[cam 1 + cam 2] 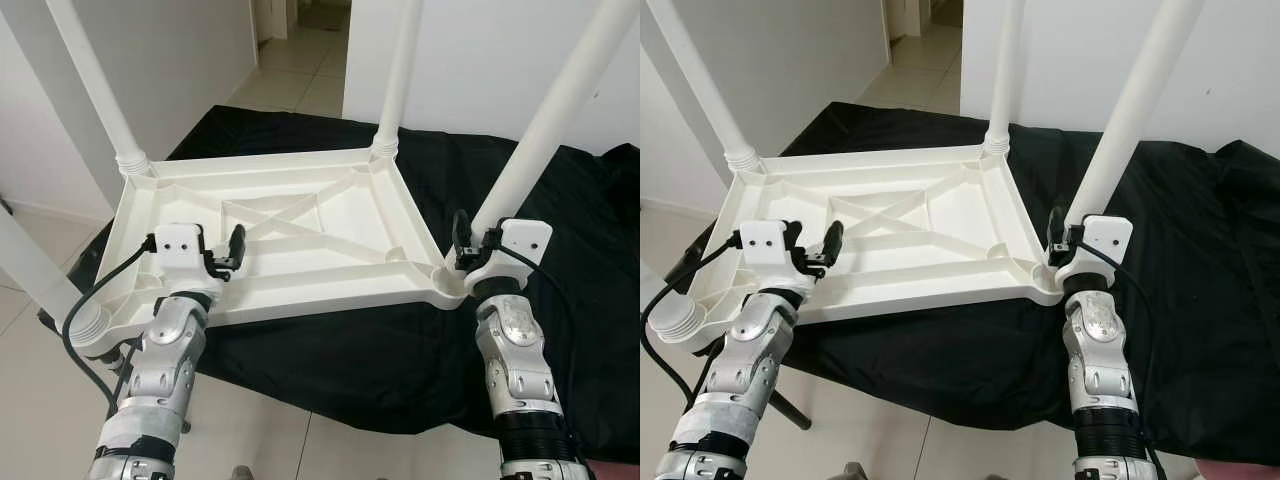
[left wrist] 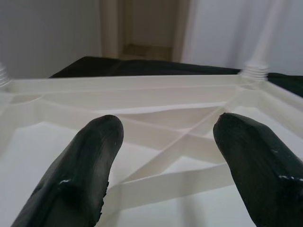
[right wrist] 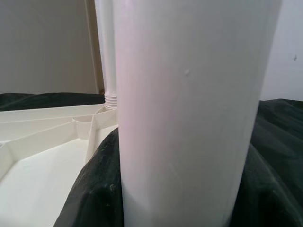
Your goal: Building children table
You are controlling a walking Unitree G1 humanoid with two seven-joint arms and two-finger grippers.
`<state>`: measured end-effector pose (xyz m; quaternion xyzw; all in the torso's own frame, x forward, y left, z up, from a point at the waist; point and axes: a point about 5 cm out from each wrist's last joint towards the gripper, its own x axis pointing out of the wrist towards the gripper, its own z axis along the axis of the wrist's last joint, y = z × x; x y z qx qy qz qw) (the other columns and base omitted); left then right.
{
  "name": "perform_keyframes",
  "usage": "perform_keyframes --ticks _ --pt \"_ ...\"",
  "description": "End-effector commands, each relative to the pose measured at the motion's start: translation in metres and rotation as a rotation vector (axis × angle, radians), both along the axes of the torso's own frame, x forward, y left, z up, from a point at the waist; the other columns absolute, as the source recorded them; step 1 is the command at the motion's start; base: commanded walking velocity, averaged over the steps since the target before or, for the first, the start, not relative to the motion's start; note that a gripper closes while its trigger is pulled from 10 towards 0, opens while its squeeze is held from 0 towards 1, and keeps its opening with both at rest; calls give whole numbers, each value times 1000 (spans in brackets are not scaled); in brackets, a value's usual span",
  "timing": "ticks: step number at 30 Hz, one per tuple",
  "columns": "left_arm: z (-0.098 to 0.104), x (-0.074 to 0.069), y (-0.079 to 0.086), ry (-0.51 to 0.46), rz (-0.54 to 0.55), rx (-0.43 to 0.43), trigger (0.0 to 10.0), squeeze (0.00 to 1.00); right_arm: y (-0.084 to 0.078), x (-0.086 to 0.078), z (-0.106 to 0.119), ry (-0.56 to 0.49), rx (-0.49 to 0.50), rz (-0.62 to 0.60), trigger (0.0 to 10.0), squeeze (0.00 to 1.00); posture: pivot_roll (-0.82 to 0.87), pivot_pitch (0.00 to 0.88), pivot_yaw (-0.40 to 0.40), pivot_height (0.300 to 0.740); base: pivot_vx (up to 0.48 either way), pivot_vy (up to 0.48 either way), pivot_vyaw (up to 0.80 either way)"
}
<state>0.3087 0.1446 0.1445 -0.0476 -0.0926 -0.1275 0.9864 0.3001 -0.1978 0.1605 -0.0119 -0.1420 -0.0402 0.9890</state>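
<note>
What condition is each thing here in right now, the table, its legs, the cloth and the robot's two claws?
White plastic tabletop: upside down on the cloth.
Four white tubular legs: standing upright in the corner sockets.
Black cloth: spread under the tabletop, wrinkled.
Left gripper: open, over the tabletop's underside.
Right gripper: shut on the near right leg.

Tops of all four legs [image 1: 560,105] cut off by frame edges, near-left leg's [image 1: 40,285] base partly behind left arm, right gripper [image 1: 468,243] fingers mostly hidden by near-right leg, cloth [image 1: 400,350] running off right edge.
</note>
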Motion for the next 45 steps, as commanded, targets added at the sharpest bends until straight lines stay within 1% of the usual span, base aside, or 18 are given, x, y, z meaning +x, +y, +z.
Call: perform_keyframes --ticks 1,2,4,5,6,8,9,10,13,17,22,25,30,33,38,40,43,45 --pt "1 -6 -18 -18 -239 63 10000 0 2 -1 -3 0 -9 10 10000 0 -54 0 28 740 0 0 0" --pt "3 -10 -24 -21 -300 75 10000 0 2 -1 -5 3 -12 17 10000 0 -55 0 28 740 0 0 0" --pt "3 -10 -24 -21 -300 75 10000 0 2 -1 -5 3 -12 17 10000 0 -55 0 28 740 0 0 0" --pt "2 -14 -30 -10 -363 73 10000 0 3 -2 -6 7 -18 24 10000 0 -56 0 26 740 0 0 0" --pt "1 -24 -40 24 -490 54 10000 0 4 -3 -14 25 -39 47 10000 0 -56 0 26 740 0 0 0" --pt "1 -24 -40 24 -490 54 10000 0 4 -3 -14 25 -39 47 10000 0 -56 0 26 740 0 0 0" --pt "1 -26 -42 34 -518 48 10000 0 5 -4 -17 30 -44 53 10000 0 -56 0 26 740 0 0 0" --pt "1 -26 -42 34 -518 48 10000 0 5 -4 -17 30 -44 53 10000 0 -56 0 26 740 0 0 0" --pt "-1 -35 -50 39 -587 112 10000 0 4 -4 -38 98 -54 77 10000 0 -54 0 22 740 0 0 0" --pt "-1 -36 -51 43 -595 125 10000 0 5 -5 -42 111 -50 86 10000 0 -54 0 22 740 0 0 0" --pt "-3 -39 -50 64 -626 154 10000 0 11 -6 -59 163 -73 152 10000 0 -49 0 20 740 0 0 0" --pt "-3 -40 -49 73 -632 159 10000 0 11 -9 -65 176 -69 171 10000 0 -49 0 20 740 0 0 0" --pt "-3 -41 -49 79 -629 159 10000 0 9 -15 -77 209 -102 212 10000 0 -41 0 15 740 0 0 0" --pt "-3 -42 -49 79 -631 167 10000 0 4 -18 -86 254 -117 241 10000 0 -41 0 15 740 0 0 0" --pt "-3 -41 -49 80 -630 169 10000 0 2 -16 -89 285 -112 252 10000 0 -43 0 19 740 0 0 0" --pt "-3 -41 -49 82 -631 173 10000 0 -2 -12 -91 332 -84 258 10000 0 -43 0 21 740 0 0 0" --pt "-2 -41 -49 82 -633 176 10000 0 -6 -8 -94 386 -74 252 10000 0 -42 0 21 740 0 0 0" --pt "-2 -41 -50 80 -631 177 10000 0 -8 -6 -94 409 -49 254 10000 0 -42 0 21 740 0 0 0"
